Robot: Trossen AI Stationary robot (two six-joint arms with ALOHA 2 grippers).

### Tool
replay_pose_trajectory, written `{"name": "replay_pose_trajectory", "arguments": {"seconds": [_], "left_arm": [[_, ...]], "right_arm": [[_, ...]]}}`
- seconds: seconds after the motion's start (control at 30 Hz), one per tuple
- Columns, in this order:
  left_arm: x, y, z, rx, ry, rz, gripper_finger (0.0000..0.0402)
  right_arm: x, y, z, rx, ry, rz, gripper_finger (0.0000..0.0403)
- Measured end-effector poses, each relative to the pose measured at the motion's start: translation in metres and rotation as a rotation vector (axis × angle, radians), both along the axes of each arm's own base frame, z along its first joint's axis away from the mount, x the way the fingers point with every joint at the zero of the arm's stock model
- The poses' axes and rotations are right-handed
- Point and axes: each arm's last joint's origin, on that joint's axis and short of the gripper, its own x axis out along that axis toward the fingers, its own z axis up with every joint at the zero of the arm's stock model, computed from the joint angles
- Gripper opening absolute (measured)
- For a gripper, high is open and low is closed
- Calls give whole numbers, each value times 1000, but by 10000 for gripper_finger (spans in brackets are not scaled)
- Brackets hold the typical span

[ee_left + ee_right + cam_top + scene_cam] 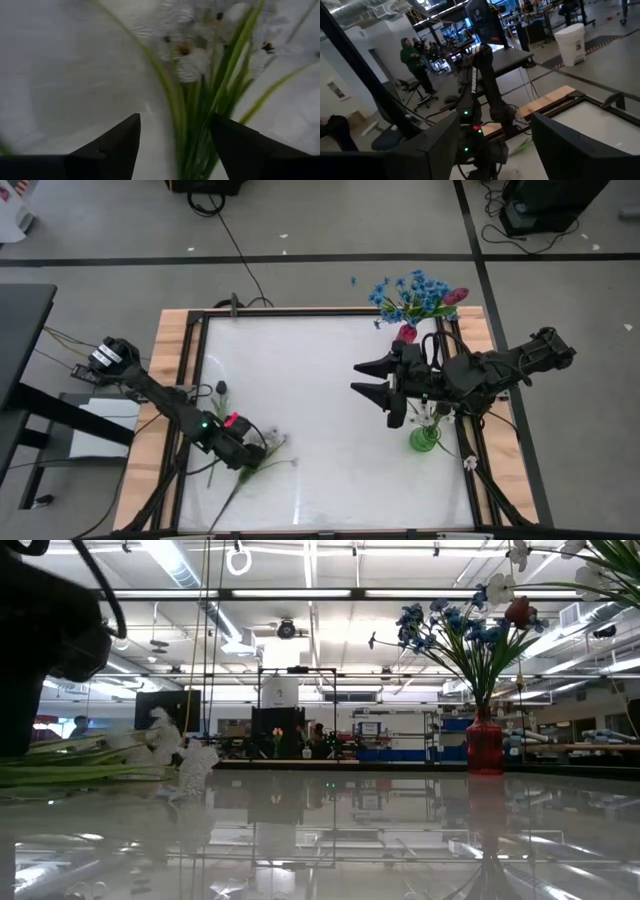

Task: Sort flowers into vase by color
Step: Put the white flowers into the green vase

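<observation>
White flowers with green stems [262,460] lie flat on the table near its left front; in the low view their white heads [175,758] rest on the tabletop. My left gripper [252,452] is low over them and open. In its wrist view the green stems [200,115] run between the two fingers, close to one finger [235,145]. A red vase [407,333] at the far right holds blue flowers [410,292] and a red-pink bud [455,297]. A green vase [427,440] holds thin white-flowered stems. My right gripper [372,380] hangs open above the table, left of both vases. My left gripper comes at the white flowers' green stems [192,125] from above, slanting, and the stems lie between its open fingers. The stems run right beside one finger. I cannot tell whether that finger touches them. The flowers lie on the table.
A single dark-budded flower [220,388] lies on the table near the left arm. The table has a wooden rim [170,340] and a dark frame. People stand in the room beyond, seen in the right wrist view [412,55]. The table's middle [310,410] is bare white surface.
</observation>
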Motion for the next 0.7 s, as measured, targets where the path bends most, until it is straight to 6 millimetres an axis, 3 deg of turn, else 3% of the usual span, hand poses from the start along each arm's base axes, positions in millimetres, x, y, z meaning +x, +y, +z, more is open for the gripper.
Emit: {"name": "replay_pose_trajectory", "arguments": {"seconds": [0.33,0.6,0.7], "left_arm": [[8,-5,2,-21,-117,-105,213],[16,-9,-22,35,-44,-136,209],[18,-10,-25,27,-33,-114,186]], "right_arm": [[0,-3,0,17,-4,-72,252],[1,-6,0,27,-10,-84,252],[1,-5,0,32,-10,-69,252]]}}
